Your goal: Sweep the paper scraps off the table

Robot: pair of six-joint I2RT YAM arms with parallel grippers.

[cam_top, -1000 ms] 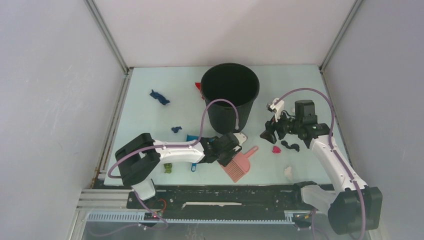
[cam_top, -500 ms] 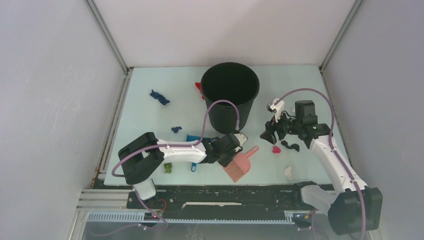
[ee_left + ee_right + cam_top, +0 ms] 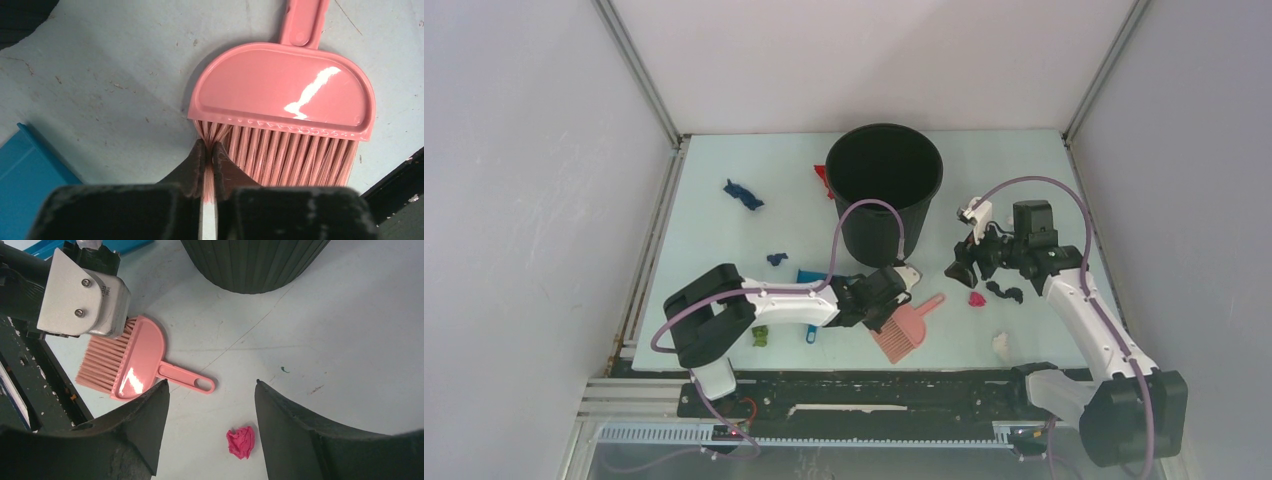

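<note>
Left wrist view: your left pincer (image 3: 210, 150) pinches only edge bristles of the pink brush (image 3: 285, 95); lifting may drop it. Right pincer (image 3: 211, 385), spread, hovers above a magenta scrap (image 3: 241, 441) on the desk (image 3: 350, 340).

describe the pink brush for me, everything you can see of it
The pink brush looks like glossy moulded plastic: a half-round head, a row of pink bristles and a short handle ending in a hang hole. It lies flat on the table, bristles toward the near edge. The left gripper is closed on a thin tuft at one end of the bristles; nothing else touches it.
</note>
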